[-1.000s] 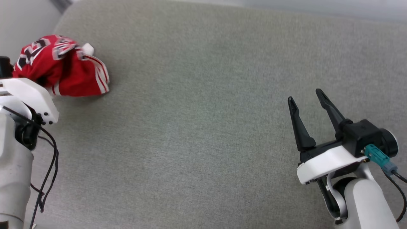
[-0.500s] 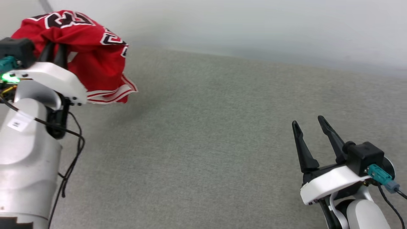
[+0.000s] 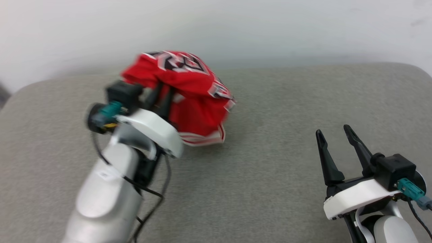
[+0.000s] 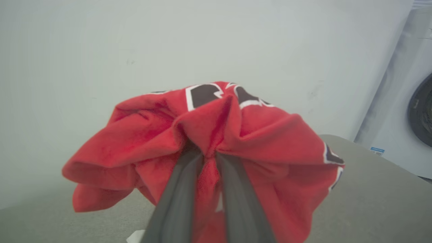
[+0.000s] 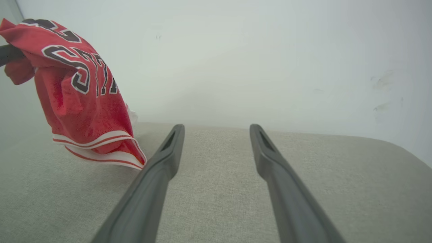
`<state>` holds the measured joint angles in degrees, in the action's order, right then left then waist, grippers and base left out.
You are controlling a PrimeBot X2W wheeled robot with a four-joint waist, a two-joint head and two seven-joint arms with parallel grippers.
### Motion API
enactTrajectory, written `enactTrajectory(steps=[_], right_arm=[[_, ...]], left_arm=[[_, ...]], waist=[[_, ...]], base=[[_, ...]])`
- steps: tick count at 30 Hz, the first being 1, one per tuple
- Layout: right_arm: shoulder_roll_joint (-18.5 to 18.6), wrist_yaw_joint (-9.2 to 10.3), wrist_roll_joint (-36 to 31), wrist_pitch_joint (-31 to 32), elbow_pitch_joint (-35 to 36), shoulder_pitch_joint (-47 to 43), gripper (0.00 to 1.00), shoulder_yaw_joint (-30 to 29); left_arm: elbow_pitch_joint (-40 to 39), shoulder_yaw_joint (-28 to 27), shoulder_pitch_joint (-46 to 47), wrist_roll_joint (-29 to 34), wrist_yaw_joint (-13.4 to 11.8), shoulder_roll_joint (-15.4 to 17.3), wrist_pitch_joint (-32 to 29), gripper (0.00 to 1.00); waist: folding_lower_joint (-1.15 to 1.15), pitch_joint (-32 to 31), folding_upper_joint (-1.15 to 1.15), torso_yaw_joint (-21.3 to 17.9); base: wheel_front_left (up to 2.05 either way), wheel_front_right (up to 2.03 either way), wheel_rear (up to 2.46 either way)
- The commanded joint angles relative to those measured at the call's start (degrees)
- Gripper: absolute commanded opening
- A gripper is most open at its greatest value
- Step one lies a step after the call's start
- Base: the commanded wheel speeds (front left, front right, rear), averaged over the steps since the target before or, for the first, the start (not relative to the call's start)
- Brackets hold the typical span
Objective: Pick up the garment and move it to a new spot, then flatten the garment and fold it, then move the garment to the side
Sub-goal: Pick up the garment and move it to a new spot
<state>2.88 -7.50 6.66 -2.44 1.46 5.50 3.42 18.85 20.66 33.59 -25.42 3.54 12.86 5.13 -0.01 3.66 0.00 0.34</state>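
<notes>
The garment, a red jersey with black white-outlined letters and striped trim, hangs bunched from my left gripper, which is shut on a fold of it. In the left wrist view the two fingers pinch the red cloth between them. The jersey's lower hem hangs just above or brushes the grey surface in the right wrist view. My right gripper stands open at the lower right, nothing between its fingers, well apart from the jersey.
A wide grey fabric-covered surface spreads under both arms, with a pale wall behind it. A white appliance with a dark round door stands at the right in the left wrist view.
The camera has swung. My left gripper has lifted the jersey off the surface and carried it toward the middle. The right gripper stays open in much the same pose.
</notes>
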Motion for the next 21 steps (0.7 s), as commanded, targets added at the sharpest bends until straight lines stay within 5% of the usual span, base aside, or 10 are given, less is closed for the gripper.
enactTrajectory(steps=[1, 11, 19, 20, 21], right_arm=[[0.00, 0.02, 0.10, 0.02, 0.37, -0.15, 1.00, 0.05], [-0.02, 0.02, 1.49, -1.27, 0.69, 1.12, 1.00, -0.15], [-0.02, 0.02, 1.22, -2.55, -0.86, 1.35, 1.00, -0.71], [-0.01, 0.02, 1.02, -2.63, -1.11, 1.29, 1.00, -0.88], [-0.01, 0.02, 1.04, -2.53, -1.40, 1.14, 1.00, -0.97]], left_arm=[[-0.56, 1.01, -0.99, 0.31, 0.41, -0.66, -0.32, 0.00], [3.21, 16.29, -6.66, 1.05, 3.44, -6.09, -5.23, 0.00], [6.95, 25.01, -7.80, -1.72, 3.95, -6.63, -6.44, 0.01], [6.76, 25.56, -7.46, -2.14, 3.97, -6.76, -5.74, 0.44], [6.57, 25.78, -7.18, -2.34, 3.98, -6.91, -4.80, 1.00]], waist=[[0.01, 1.50, 0.00, -3.30], [0.01, 8.10, 0.00, -8.51], [0.01, 8.54, 0.00, -7.54], [0.01, 8.04, 0.00, -7.10], [0.01, 7.37, 0.00, -6.67]], base=[[0.00, 0.00, 0.00], [0.00, 0.00, 0.00], [0.00, 0.00, 0.00], [0.00, 0.00, 0.00], [0.00, 0.00, 0.00]])
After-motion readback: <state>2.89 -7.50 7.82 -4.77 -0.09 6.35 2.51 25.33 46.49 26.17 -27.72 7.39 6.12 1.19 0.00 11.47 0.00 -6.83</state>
